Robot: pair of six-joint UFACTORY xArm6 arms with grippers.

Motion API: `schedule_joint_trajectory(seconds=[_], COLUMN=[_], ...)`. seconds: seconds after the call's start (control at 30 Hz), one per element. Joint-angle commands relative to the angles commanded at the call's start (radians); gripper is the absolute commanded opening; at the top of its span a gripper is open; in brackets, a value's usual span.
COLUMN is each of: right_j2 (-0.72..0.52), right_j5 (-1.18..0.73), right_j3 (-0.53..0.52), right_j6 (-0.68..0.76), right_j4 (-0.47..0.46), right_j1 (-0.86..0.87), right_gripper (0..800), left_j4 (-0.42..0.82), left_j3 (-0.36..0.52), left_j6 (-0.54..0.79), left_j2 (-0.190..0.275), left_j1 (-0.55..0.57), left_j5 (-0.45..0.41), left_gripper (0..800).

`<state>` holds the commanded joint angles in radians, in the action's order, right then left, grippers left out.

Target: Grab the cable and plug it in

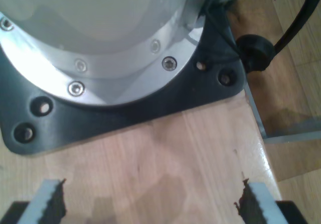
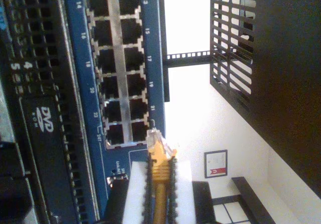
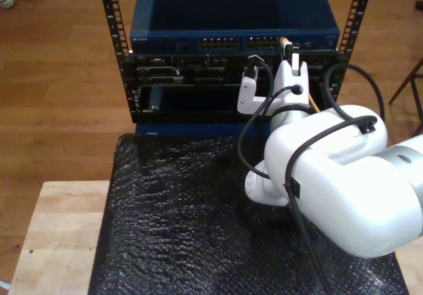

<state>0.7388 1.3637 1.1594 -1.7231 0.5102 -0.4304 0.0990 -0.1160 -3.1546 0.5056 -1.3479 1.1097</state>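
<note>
The cable (image 2: 160, 169) is yellow-orange, and my second gripper (image 2: 159, 170) is shut on it just behind its clear plug (image 2: 154, 136). The plug tip sits at the edge of the port block (image 2: 118, 63) on the blue switch (image 3: 234, 24), beside the end ports; whether it touches I cannot tell. In the exterior view my second gripper (image 3: 289, 51) reaches up to the switch front at that view's upper right, with the cable (image 3: 286, 42) at its tip. My first gripper (image 1: 150, 206) stands open over bare wood, with nothing between its fingers.
A black rack (image 3: 112, 37) holds the switch and dark units, one with a DVD drive (image 2: 42, 118). A black bubble mat (image 3: 178, 222) covers the wooden table (image 3: 59, 229). An arm's metal base (image 1: 100, 33) on a black plate (image 1: 125, 118) lies ahead of my first gripper. Thick black cables (image 3: 254, 129) loop nearby.
</note>
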Motion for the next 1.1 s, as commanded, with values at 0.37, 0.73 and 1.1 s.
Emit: schedule_joint_trajectory(seconds=[0.37, 0.73, 1.1], right_j2=[0.018, 0.031, 0.038], right_j5=[-0.003, -0.006, -0.006], right_j3=[0.020, 0.044, 0.043], right_j6=[-0.002, -0.002, -0.002], right_j4=[0.000, -0.020, -0.021], right_j1=[-0.002, 0.014, 0.017], right_gripper=[0, 0, 0], left_j4=[0.000, 0.000, 0.000], left_j3=[0.002, 0.002, 0.002], left_j6=[0.000, 0.000, 0.000], left_j2=[0.000, 0.000, 0.000], left_j1=[0.000, 0.000, 0.000], left_j5=[0.000, 0.000, 0.000], left_gripper=[800, 800, 800])
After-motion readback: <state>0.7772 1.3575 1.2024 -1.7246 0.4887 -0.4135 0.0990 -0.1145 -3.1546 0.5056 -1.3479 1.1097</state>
